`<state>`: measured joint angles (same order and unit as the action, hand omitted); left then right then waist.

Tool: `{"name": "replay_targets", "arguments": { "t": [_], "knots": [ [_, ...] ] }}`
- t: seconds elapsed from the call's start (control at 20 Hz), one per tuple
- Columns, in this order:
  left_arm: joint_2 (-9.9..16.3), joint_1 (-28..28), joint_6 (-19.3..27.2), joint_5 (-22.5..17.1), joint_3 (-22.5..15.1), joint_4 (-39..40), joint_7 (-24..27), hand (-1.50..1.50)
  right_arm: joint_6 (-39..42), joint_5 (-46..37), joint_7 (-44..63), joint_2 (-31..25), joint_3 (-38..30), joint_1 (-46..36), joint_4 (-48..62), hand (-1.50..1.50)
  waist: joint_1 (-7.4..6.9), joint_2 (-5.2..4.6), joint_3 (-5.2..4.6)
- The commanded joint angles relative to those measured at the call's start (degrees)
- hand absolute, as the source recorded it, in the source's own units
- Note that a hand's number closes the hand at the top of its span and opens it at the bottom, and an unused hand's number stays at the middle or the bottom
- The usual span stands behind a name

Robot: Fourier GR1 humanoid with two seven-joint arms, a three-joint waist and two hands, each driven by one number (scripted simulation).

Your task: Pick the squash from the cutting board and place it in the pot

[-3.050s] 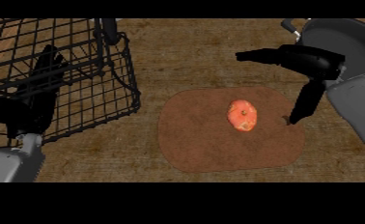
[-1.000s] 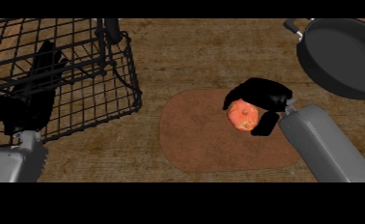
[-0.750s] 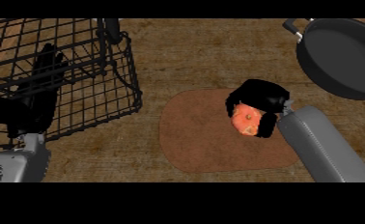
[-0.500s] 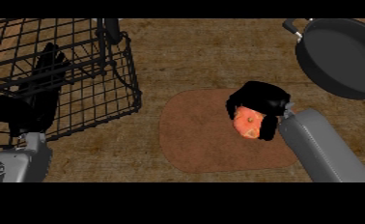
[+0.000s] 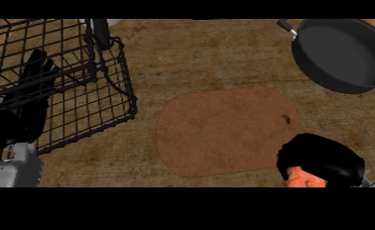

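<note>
Gripping the squash [image 5: 302,180], right hand [image 5: 319,155] curled

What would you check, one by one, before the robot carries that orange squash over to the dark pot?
1. Squash held: ok, right hand is curled round it.
2. Squash off the cutting board: ok, it shows past the board's lower right corner.
3. Pot free to receive it: ok, nothing shows inside.
4. Way to the pot unblocked: ok, only bare counter and board lie between.
5. Left hand out of the way: ok, far left by the wire basket.
</note>
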<state>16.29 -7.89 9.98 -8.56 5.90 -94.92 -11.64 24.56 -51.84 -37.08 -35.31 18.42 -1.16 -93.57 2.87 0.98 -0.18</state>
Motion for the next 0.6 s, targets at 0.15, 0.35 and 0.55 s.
{"name": "replay_targets", "arguments": {
  "t": [0.15, 0.35, 0.55],
  "knots": [
    [0.75, 1.05, -0.52, -0.45, 0.93, -1.08, -1.44, 0.00, -2.28, 14.85, -7.52, -9.16, -15.28, 18.67, -15.75, 1.50, 0.67, -0.31, 0.10],
    [-0.16, 1.82, 0.93, 0.77, -0.22, -3.60, -2.35, 0.00, -2.73, 28.02, -4.86, -4.50, -25.98, 21.37, -18.56, 1.50, 0.85, -0.14, 0.12],
    [-1.16, -0.92, 1.09, 1.78, -0.41, 1.13, 0.73, 0.00, -3.05, 39.26, -2.44, -1.59, -36.19, 21.79, -19.97, 1.50, 0.67, -0.67, 0.09]
  ]
}}
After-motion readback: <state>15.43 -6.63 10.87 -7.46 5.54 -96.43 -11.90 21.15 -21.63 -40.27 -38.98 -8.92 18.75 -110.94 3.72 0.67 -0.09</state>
